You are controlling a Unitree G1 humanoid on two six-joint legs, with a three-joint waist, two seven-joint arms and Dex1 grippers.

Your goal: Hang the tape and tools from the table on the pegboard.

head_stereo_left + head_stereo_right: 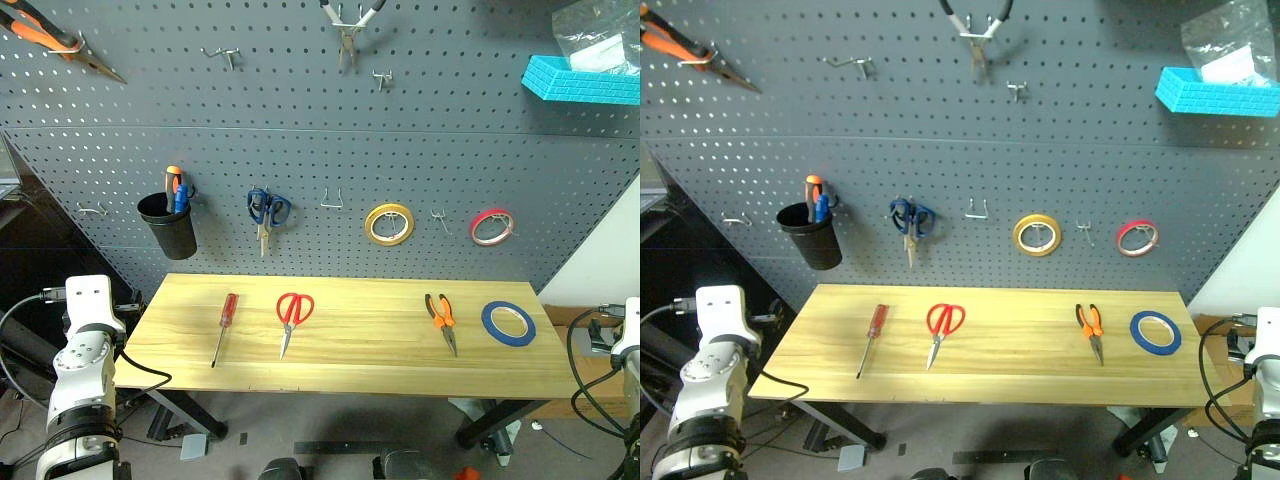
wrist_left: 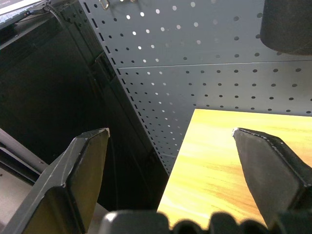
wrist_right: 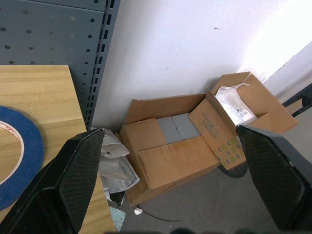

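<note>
The light wooden table (image 1: pixel 350 375) stands against the dark grey pegboard (image 1: pixel 320 150). Four things lie in a row on it, from left to right: a red-handled screwdriver (image 1: pixel 224 327), red-handled scissors (image 1: pixel 291 318), orange-and-black pliers (image 1: pixel 443 321) and the blue tape (image 1: pixel 508 323). In the left wrist view my left gripper (image 2: pixel 170 131) is open and empty, off the table's left end. My right gripper (image 3: pixel 170 129) is open and empty beyond the table's right end, with the blue tape (image 3: pixel 29 151) just beside it.
On the pegboard hang a black cup (image 1: pixel 168 222) of tools, blue-handled scissors (image 1: pixel 267 212), a yellow roll (image 1: pixel 389 223), a red roll (image 1: pixel 491 227), a cyan bin (image 1: pixel 580 80) and other pliers (image 1: pixel 347 30). A bare hook (image 1: pixel 332 200) sits mid-board. Cardboard boxes (image 3: pixel 185 141) lie on the floor to the right.
</note>
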